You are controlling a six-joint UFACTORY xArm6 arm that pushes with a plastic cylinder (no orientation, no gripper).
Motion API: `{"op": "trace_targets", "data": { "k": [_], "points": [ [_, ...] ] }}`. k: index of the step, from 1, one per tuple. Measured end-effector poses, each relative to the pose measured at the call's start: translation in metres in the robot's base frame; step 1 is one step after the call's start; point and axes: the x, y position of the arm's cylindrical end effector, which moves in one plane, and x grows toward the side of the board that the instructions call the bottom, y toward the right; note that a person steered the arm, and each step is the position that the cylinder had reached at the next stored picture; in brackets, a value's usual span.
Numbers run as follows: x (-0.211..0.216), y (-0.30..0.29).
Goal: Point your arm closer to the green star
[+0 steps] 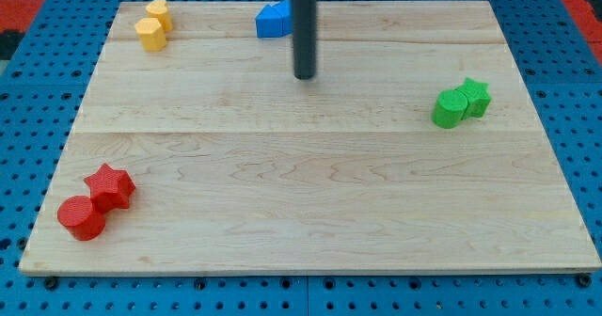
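The green star [477,97] lies at the view's right on the wooden board [310,184], touching a green round block [450,109] on its left. My tip [305,75] is in the upper middle of the board, far to the left of the green star and slightly above its level. Right behind the rod sit blue blocks [273,20], partly hidden by it.
Two yellow blocks [152,26] sit at the upper left. A red star [110,185] and a red round block [82,217] sit at the lower left. Blue pegboard surrounds the board.
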Motion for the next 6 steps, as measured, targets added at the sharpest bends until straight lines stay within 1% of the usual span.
{"op": "trace_targets", "data": {
  "k": [1, 2, 3, 4, 5, 6],
  "points": [
    [0.058, 0.056],
    [0.067, 0.065],
    [0.079, 0.104],
    [0.083, 0.193],
    [0.077, 0.224],
    [0.066, 0.229]
  ]
}}
